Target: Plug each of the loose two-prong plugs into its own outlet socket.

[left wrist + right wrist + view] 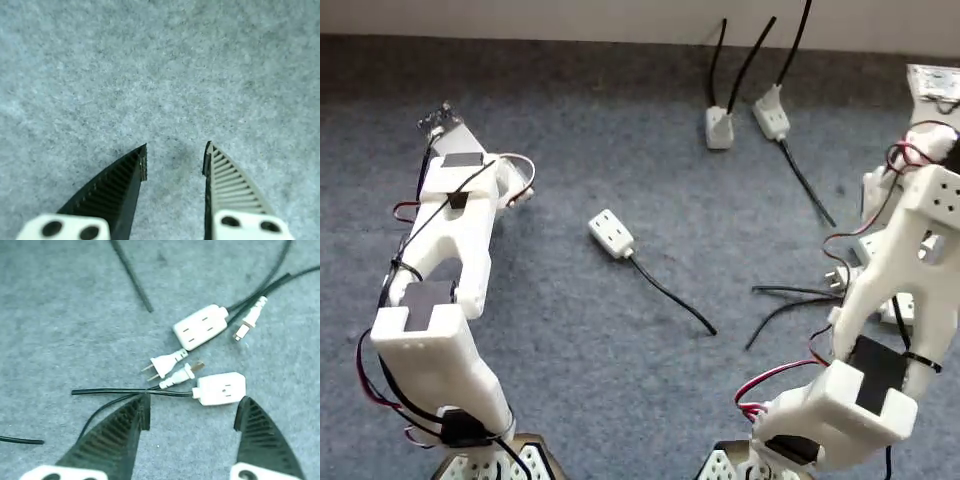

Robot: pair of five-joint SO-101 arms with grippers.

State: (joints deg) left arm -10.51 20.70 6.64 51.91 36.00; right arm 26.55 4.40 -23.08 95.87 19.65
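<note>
Hovering over loose plugs (164, 363) & sockets (220, 388), R gripper (193, 402) was released, prob. to pick one; L gripper (175, 146) released over carpet (150, 60).

Grey carpet (570, 340); pale wall (520, 15) behind

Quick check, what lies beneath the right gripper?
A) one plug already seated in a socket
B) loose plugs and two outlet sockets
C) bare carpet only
B: the open right gripper hangs over a loose plug, a second plug, a near outlet socket and a far outlet socket.
</note>
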